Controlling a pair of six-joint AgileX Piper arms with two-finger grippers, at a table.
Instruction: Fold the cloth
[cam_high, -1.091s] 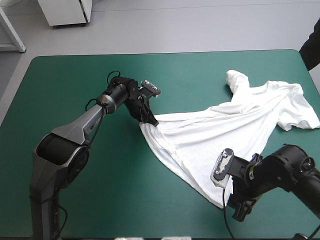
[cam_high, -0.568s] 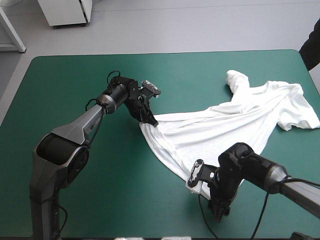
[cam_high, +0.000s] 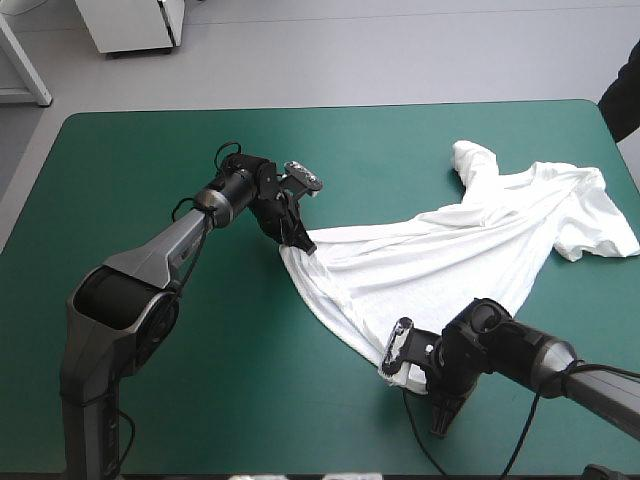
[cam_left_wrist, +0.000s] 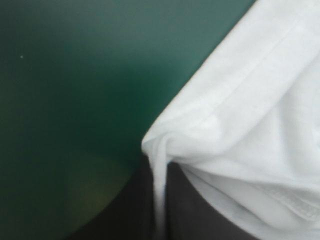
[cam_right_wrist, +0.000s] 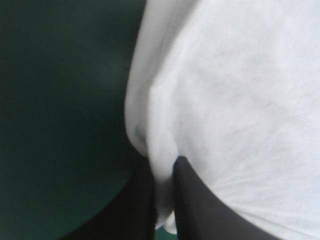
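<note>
Teal-green surface (cam_high: 150, 160) carries the T-shirt (cam_high: 440, 260), spread beyond both hands. Left hand (cam_high: 300, 240) pinches one hem corner; right hand (cam_high: 408, 378) pinches the other. Hem runs hand to hand; sleeves lie farthest away.

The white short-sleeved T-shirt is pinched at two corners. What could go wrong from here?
1. The left gripper and right gripper each hold only a thin pinch of the white short-sleeved T-shirt; pulling may slip it out.
2. Its far sleeve lies crumpled, so folding may trap creases.
</note>
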